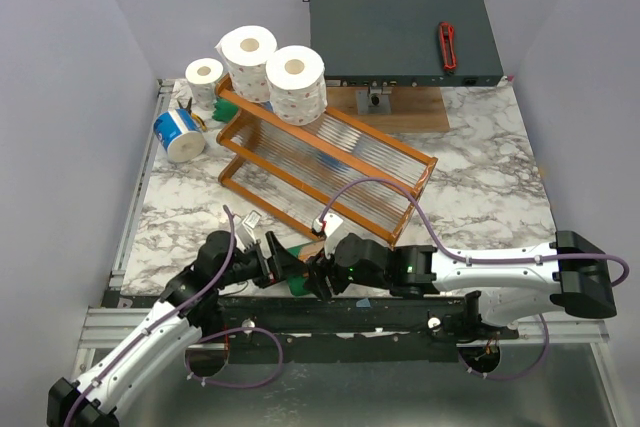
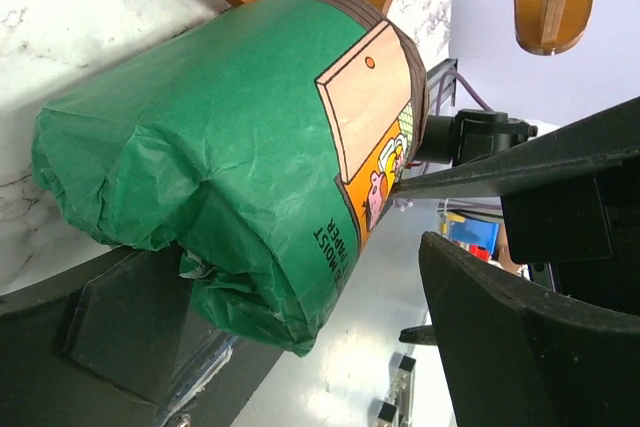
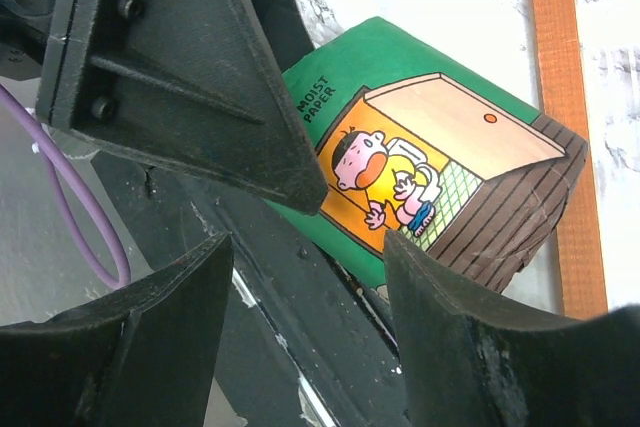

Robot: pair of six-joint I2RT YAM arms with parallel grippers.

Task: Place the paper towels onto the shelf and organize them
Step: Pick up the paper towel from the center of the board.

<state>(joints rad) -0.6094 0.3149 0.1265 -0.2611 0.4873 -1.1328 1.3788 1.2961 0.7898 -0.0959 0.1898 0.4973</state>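
Starting nearest, at the front edge of the desk [image 1: 480,187], a green roll [image 2: 220,147] sits just beside the near end of the shelf [image 1: 330,162]. The left tool [image 1: 287,269] is open wide around it. One finger touches the crinkly wrap and the other stands a little apart. The right tool [image 1: 322,273] comes from the other side, by the end with a cartoon picture. Its fingers are apart too, and I cannot tell if they touch the roll.

Farther back, a big white roll [image 1: 247,62] and a second big roll [image 1: 296,82] sit side by side on the shelf's far left end. A blue roll [image 1: 180,135] lies on the desk left of the shelf. A small white roll [image 1: 205,77] stands behind it. Farthest away is a grey box [image 1: 400,37] with a red thing [image 1: 446,45] on top.
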